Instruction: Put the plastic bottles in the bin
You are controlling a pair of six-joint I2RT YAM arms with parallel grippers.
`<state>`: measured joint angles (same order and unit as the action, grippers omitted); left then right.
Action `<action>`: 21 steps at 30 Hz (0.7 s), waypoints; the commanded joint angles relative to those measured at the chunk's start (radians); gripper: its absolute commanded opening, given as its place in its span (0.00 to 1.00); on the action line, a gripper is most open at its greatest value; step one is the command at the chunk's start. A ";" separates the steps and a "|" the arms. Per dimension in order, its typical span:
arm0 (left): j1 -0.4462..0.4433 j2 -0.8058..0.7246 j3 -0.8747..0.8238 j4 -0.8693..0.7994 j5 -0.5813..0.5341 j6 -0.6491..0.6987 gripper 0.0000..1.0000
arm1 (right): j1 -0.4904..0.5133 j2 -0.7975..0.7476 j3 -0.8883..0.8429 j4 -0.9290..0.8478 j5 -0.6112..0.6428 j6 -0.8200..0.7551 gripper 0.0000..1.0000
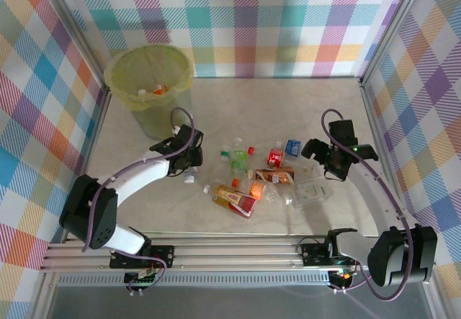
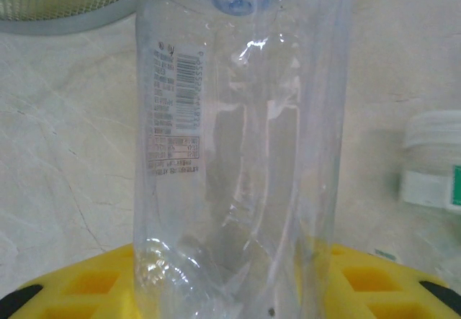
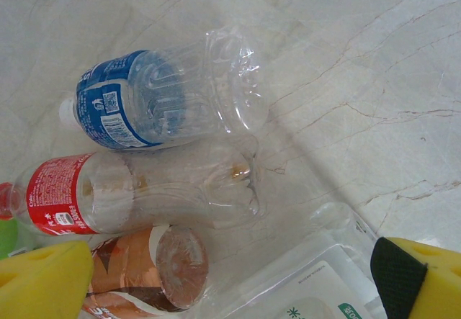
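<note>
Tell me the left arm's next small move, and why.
Probably a short lift straight up: the left end effector seems closed on a clear bottle, its yellow pads against both sides, and the bin stands close behind, its rim well above the table.

A pale, marble-patterned table (image 1: 252, 96) is boxed in by plaid walls (image 1: 288, 24) on three sides, all pastel checks, with a metal frame (image 1: 395, 25) at the corners. An aluminium rail (image 1: 238, 250) runs along the near edge. Right of centre lies a flat clear tray (image 1: 312, 191) — seen close, its white label (image 3: 313, 286) carries green print.
</note>
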<state>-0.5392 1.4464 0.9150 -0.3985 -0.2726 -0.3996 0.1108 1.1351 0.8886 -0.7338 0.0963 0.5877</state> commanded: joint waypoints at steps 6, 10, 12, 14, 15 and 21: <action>-0.093 -0.130 0.091 -0.098 -0.023 0.010 0.49 | -0.005 -0.004 -0.005 0.012 -0.006 0.014 1.00; -0.133 -0.167 0.130 -0.100 0.011 0.016 0.49 | -0.004 -0.006 0.002 0.008 -0.006 0.009 1.00; -0.148 -0.179 0.150 -0.097 0.030 0.020 0.49 | -0.006 -0.005 0.005 0.007 -0.007 0.009 1.00; -0.164 -0.190 0.173 -0.096 0.051 0.026 0.49 | -0.005 -0.007 0.008 0.008 -0.007 0.009 1.00; -0.170 -0.195 0.184 -0.094 0.060 0.028 0.49 | -0.005 -0.007 0.007 0.008 -0.007 0.009 1.00; -0.184 -0.223 0.223 -0.046 0.089 0.048 0.49 | -0.005 -0.009 0.008 0.007 -0.006 0.009 1.00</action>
<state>-0.7132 1.2522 1.0969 -0.4690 -0.2077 -0.3771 0.1108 1.1351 0.8886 -0.7334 0.0963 0.5903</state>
